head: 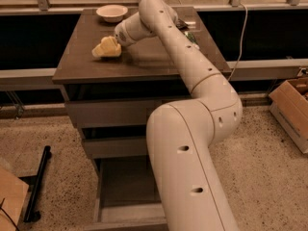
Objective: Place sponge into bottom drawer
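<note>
My gripper's pale yellow fingers are low over the dark cabinet top (144, 61), left of the middle. My gripper (116, 41) reaches in from the right and is closing; the sponge is hidden from view. The bottom drawer (126, 189) is pulled out below, with its bare grey-brown inside showing. My arm's big lower link covers the drawer's right part. The two shallower drawers above it are shut.
A white round bowl (111, 12) stands at the back of the top, behind my gripper. A green-labelled can (191, 36) peeks out behind my arm. A cardboard box (292, 107) sits on the floor at the right, and a black bar (37, 183) at the left.
</note>
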Available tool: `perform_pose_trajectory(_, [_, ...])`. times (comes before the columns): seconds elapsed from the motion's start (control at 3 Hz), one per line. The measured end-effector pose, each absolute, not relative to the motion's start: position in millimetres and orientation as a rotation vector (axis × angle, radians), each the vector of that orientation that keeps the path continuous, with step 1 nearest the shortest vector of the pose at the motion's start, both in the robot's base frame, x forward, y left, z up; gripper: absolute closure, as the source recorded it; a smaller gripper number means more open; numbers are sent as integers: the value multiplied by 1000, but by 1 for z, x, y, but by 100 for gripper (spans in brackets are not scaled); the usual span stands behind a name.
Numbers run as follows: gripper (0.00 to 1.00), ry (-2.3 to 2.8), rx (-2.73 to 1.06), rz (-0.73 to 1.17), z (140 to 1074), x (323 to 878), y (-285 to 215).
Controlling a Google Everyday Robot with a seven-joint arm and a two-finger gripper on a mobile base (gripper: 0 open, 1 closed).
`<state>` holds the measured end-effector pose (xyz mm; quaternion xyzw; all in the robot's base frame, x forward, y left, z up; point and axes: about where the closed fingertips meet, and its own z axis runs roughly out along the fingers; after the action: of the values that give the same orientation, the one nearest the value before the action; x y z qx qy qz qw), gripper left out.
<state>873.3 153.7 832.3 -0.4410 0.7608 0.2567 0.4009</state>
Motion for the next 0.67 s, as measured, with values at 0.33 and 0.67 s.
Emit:
perform_pose_trajectory(0.33, [41,1939,-1076,624,830,881,148])
perform_pose_trajectory(0.67, [64,1947,-1061,597,834,883,143])
